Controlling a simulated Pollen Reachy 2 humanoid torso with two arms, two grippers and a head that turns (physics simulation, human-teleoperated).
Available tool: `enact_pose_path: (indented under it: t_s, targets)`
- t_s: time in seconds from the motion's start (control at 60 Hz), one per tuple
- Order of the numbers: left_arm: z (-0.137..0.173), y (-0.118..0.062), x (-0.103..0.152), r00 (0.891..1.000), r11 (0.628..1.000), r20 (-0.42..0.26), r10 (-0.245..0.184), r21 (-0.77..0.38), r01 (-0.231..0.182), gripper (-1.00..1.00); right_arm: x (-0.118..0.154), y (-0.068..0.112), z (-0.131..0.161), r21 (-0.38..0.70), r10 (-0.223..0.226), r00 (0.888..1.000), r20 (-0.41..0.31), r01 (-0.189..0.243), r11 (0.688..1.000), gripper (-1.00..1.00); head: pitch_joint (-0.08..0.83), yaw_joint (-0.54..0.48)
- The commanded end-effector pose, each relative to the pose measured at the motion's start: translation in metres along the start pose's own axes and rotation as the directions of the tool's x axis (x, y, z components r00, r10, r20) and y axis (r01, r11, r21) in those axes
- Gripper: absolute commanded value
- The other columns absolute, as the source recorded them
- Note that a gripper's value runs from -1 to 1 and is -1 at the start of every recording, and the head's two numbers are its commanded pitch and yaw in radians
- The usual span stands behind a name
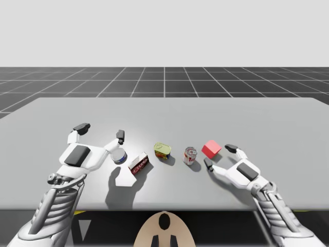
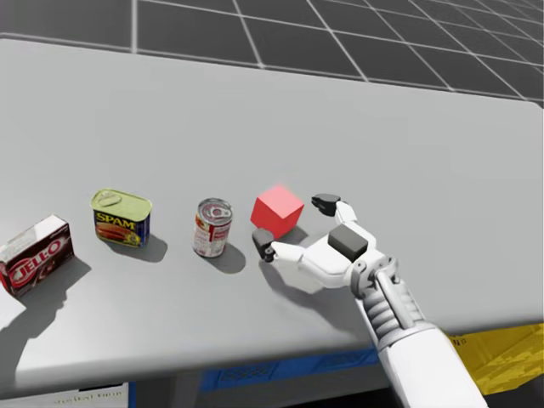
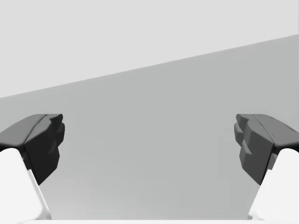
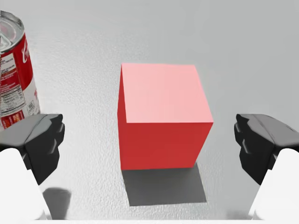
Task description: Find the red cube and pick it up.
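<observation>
Left gripper (image 1: 101, 131) fingers spread wide, above tabletop (image 1: 164, 113) front-left; right gripper (image 1: 220, 157) spread wide, low, near front edge.

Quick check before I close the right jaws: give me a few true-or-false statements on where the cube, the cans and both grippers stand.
1. The right gripper has its jaws open, with a gap to the red cube on both sides. True.
2. The red cube is lifted off the table. False: it rests on it.
3. The red-and-white can stands upright beside the cube. True.
4. The left gripper is shut on the blue can. False: its jaws are open and empty; the can stands on the table near it.
</observation>
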Motion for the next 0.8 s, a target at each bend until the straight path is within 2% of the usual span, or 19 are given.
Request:
enact_pose_path:
  t_s: [0.017, 0.1, 0.133, 0.4, 0.5, 0.533, 0.55, 0.567, 0.583, 0.617, 0.717, 0.8]
  targets:
    - [0.000, 0.000, 0.000, 1.000, 1.000, 0.000, 0.003, 0.001, -0.003, -1.00, -0.008, -0.010, -0.020, 0.037, -0.008, 0.999, -0.051, 0.010, 0.999, -1.00, 0.644, -0.34]
    - [0.000, 0.000, 0.000, 1.000, 1.000, 0.000, 0.003, 0.001, -0.003, -1.00, -0.009, -0.014, -0.031, 0.047, -0.004, 0.998, -0.065, 0.007, 0.999, -1.00, 0.646, -0.34]
    - [0.000, 0.000, 0.000, 1.000, 1.000, 0.000, 0.003, 0.002, -0.003, -1.00, -0.008, -0.015, -0.036, 0.061, -0.021, 0.997, -0.068, 0.026, 0.998, -1.00, 0.646, -0.33]
    - [-0.001, 0.000, 0.000, 1.000, 1.000, 0.000, 0.002, 0.001, -0.002, -1.00, -0.012, -0.021, -0.060, 0.091, -0.089, 0.992, -0.090, 0.097, 0.991, -1.00, 0.649, -0.33]
    - [-0.001, 0.000, 0.000, 1.000, 1.000, 0.000, 0.000, 0.001, 0.000, -1.00, -0.014, -0.020, -0.059, 0.086, -0.093, 0.993, -0.077, 0.099, 0.991, -1.00, 0.648, -0.33]
    - [-0.001, 0.000, -0.001, 1.000, 1.000, 0.000, 0.000, 0.001, 0.000, -1.00, -0.015, -0.020, -0.058, 0.078, -0.086, 0.994, -0.067, 0.091, 0.993, -0.53, 0.648, -0.33]
    - [-0.001, 0.000, -0.001, 1.000, 1.000, 0.000, 0.000, 0.001, 0.000, -1.00, -0.015, -0.020, -0.057, 0.066, -0.083, 0.994, -0.073, 0.088, 0.994, -0.16, 0.647, -0.33]
    - [-0.001, 0.000, -0.001, 1.000, 1.000, 0.000, -0.001, 0.001, 0.001, -1.00, -0.016, -0.020, -0.056, 0.054, -0.082, 0.994, -0.075, 0.086, 0.995, 0.33, 0.646, -0.33]
    - [-0.001, 0.000, -0.001, 1.000, 1.000, 0.000, -0.001, 0.001, 0.001, -1.00, -0.016, -0.020, -0.055, 0.050, -0.084, 0.993, -0.077, 0.088, 0.995, 0.59, 0.646, -0.33]
    - [-0.001, 0.000, -0.001, 1.000, 1.000, -0.001, -0.001, 0.000, 0.001, -1.00, -0.017, -0.020, -0.054, 0.058, -0.092, 0.991, -0.094, 0.098, 0.993, 0.82, 0.643, -0.33]
    - [-0.002, -0.001, -0.001, 1.000, 1.000, -0.001, -0.002, 0.000, 0.002, -1.00, -0.019, -0.022, -0.054, 0.053, -0.096, 0.989, -0.112, 0.102, 0.993, 0.93, 0.631, -0.34]
    - [-0.002, -0.001, -0.001, 1.000, 1.000, -0.001, -0.003, 0.000, 0.003, -1.00, -0.021, -0.023, -0.054, 0.054, -0.095, 0.989, -0.118, 0.101, 0.993, 0.92, 0.596, -0.34]
